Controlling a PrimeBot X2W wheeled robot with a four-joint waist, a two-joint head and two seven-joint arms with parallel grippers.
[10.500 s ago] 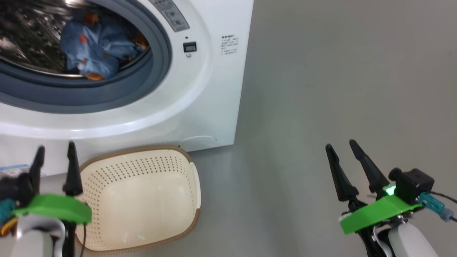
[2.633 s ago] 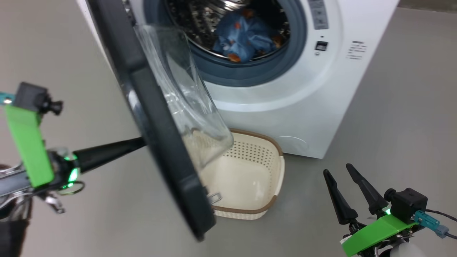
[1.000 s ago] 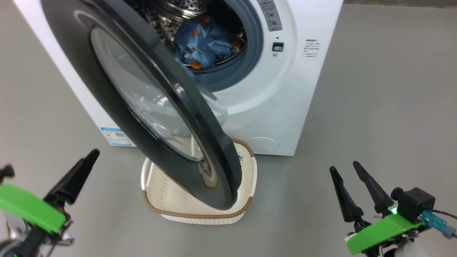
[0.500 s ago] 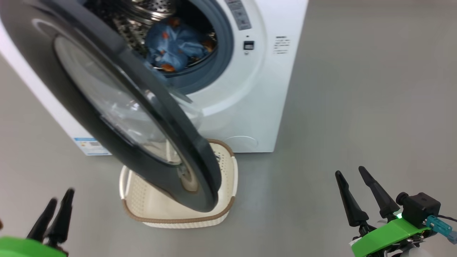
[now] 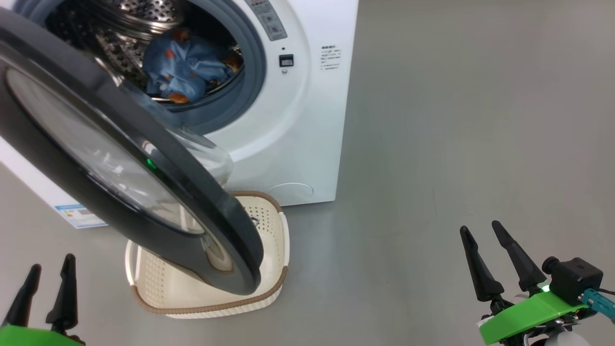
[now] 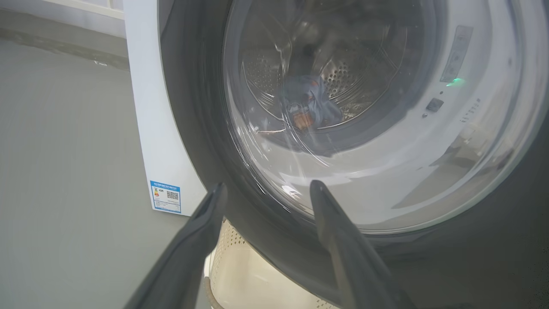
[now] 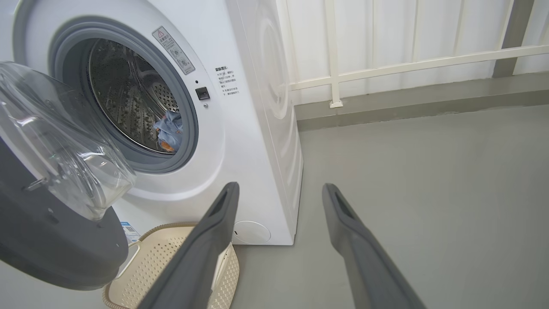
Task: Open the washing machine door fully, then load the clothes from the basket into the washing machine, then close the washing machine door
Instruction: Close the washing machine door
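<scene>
Two pincers, one washer, one basket, one bundle of clothes.

1. Left pincer: lower left corner of the head view, well above the floor. Both dark fingers are upright and spread apart, clear of the door. In the left wrist view the fingers point at the door's outer face, with its lower black rim between their tips.

2. Right pincer: lower right corner of the head view, fingers spread and leaning slightly leftward, over the floor and well apart from the washer. A green bracket and a small black camera sit behind the fingers.

3. Washing machine door: partly open, standing at an angle across the left of the opening. The clear glass bowl faces the drum, and the lower rim hangs above the basket.

4. Washing machine: white, on the floor, with a blue label at the lower left corner of its front.

5. Clothes: a light-blue bundle with orange-brown prints, lying at the bottom of the steel drum.

6. Basket: on the floor just before the washer's front, partly beneath the door.
</scene>
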